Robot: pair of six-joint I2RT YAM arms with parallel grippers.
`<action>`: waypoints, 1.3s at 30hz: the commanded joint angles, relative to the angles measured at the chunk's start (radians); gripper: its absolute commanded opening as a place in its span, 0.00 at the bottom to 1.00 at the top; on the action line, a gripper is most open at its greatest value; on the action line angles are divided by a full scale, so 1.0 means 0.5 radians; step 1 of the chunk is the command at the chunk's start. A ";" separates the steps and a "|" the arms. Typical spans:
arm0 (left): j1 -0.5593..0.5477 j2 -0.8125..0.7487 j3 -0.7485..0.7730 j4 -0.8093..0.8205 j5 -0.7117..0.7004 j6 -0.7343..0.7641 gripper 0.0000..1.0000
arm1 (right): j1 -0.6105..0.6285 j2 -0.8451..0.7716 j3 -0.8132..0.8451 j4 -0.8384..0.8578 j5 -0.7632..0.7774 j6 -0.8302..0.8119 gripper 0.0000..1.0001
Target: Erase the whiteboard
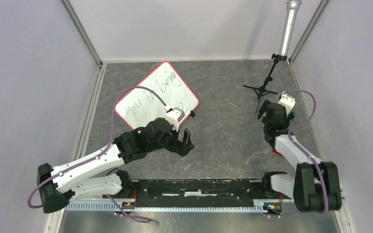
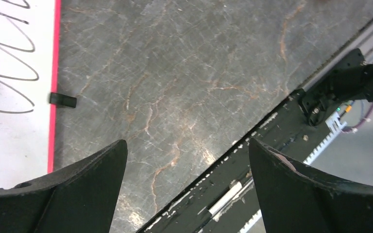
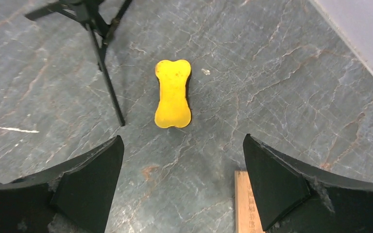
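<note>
Nearest the bases, the left gripper [image 1: 187, 143] hangs wide open over bare table [image 1: 223, 145], nothing between its fingers, just off the near-right edge of the board. The right gripper [image 3: 182, 143] is spread open too and empty. It points down with a yellow block [image 3: 173, 93], bone-shaped, lying flat just beyond its tips. My guess is that's the eraser, and the narrow waist looks like the obvious spot to pinch it. A tripod [image 3: 104, 63] leg runs close beside it in the wrist view, so that's worth watching. Further back on the left sits the whiteboard [image 1: 155, 94], flat on the table and turned cornerwise, with dark handwriting across it. Handling-wise I'd expect it to be thin, stiff and light with a slick face, so it'll probably skate on that smooth top once you start rubbing. I wouldn't try lifting it, just pin it down at the red rim near the black clip [image 2: 62, 100], clear of the writing, and scrub with the other arm
</note>
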 commanded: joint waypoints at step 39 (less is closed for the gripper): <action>0.770 0.186 1.042 -0.602 0.045 0.262 1.00 | -0.411 0.785 0.613 -0.396 -0.675 -0.135 0.21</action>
